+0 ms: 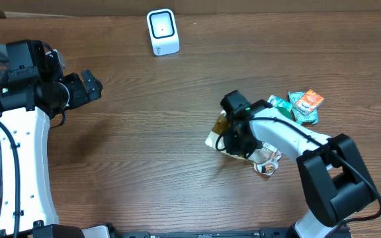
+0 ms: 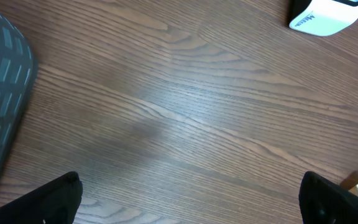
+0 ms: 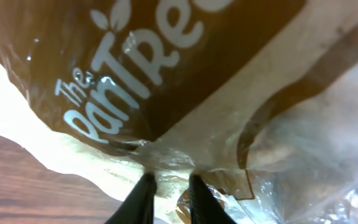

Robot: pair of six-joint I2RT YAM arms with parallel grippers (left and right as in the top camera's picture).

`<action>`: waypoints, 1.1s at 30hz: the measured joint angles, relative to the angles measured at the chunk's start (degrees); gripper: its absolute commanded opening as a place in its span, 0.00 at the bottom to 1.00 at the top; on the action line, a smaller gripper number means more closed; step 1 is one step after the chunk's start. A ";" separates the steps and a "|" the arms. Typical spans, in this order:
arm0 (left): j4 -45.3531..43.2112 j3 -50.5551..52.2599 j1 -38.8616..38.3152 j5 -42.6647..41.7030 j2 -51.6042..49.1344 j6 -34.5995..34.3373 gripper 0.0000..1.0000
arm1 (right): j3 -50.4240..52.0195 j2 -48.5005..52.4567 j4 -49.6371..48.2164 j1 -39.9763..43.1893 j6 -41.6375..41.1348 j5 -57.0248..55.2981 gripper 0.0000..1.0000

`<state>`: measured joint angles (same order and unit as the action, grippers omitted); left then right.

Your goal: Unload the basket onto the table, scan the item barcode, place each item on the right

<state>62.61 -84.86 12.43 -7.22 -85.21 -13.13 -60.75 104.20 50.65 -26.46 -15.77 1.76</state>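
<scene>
Pressed against my right wrist lens is the glossy brown-and-cream plastic snack bag (image 3: 166, 93) with white lettering. My right gripper (image 3: 168, 190) is nearly closed, its 2 fingers pinching a crinkled fold of that bag. The green and orange sachets (image 1: 304, 106) lie just beside the bag, on the side away from my left gripper (image 1: 92, 87). That one gapes wide and holds nothing above the dark wooden table (image 1: 151, 145). The white box-shaped barcode scanner (image 1: 162, 31) stands near it, well apart from my right gripper.
</scene>
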 measured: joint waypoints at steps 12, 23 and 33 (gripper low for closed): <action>0.00 0.02 0.00 0.00 0.00 0.02 0.99 | -10.16 0.04 12.35 2.40 0.44 -0.87 0.26; 0.00 0.02 0.00 0.00 0.00 0.02 0.99 | -30.38 -10.97 23.19 2.43 0.98 -1.16 0.51; 0.00 0.02 0.00 0.00 0.00 0.02 1.00 | -35.74 -38.10 25.77 2.43 0.81 -1.16 1.00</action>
<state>62.61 -84.84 12.43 -7.22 -85.21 -13.10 -96.49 66.11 76.42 -24.03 -14.96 0.60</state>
